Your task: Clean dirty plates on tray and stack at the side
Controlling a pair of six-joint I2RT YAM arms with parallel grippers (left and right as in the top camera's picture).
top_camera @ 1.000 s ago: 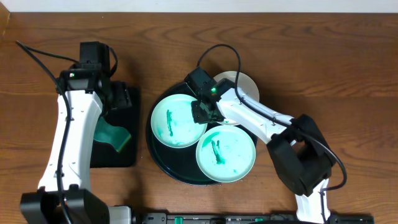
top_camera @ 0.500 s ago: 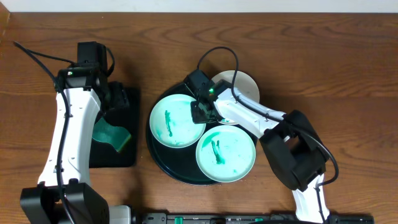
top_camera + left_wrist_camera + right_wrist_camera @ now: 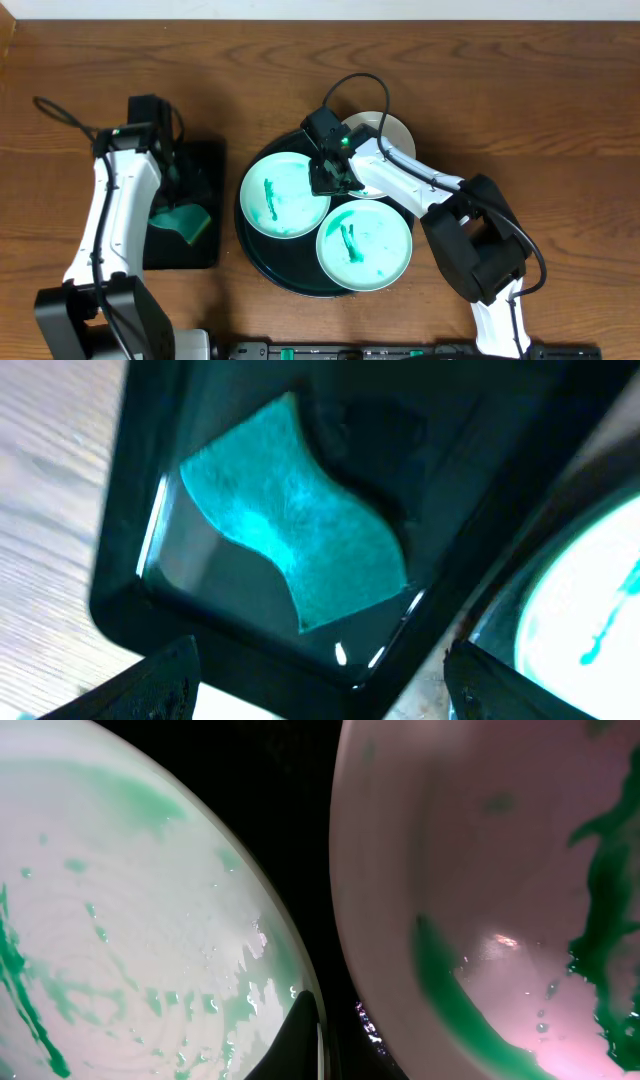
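The right gripper (image 3: pixel 328 182) is clenched at the gap between the left plate (image 3: pixel 283 195) and the far plate (image 3: pixel 392 133); whether it pinches a rim cannot be told. The left and near plate (image 3: pixel 364 243), both green-smeared, lie flat on the round tray (image 3: pixel 262 265), while the far plate overlaps its far-right rim. The left gripper (image 3: pixel 320 685) hangs released, jaws wide, above the green sponge (image 3: pixel 290 530) in the rectangular black tray (image 3: pixel 205 160).

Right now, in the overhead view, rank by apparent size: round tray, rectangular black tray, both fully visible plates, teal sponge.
1. round tray
2. rectangular black tray
3. left plate and front plate: they look alike, so no ranking between them
4. teal sponge
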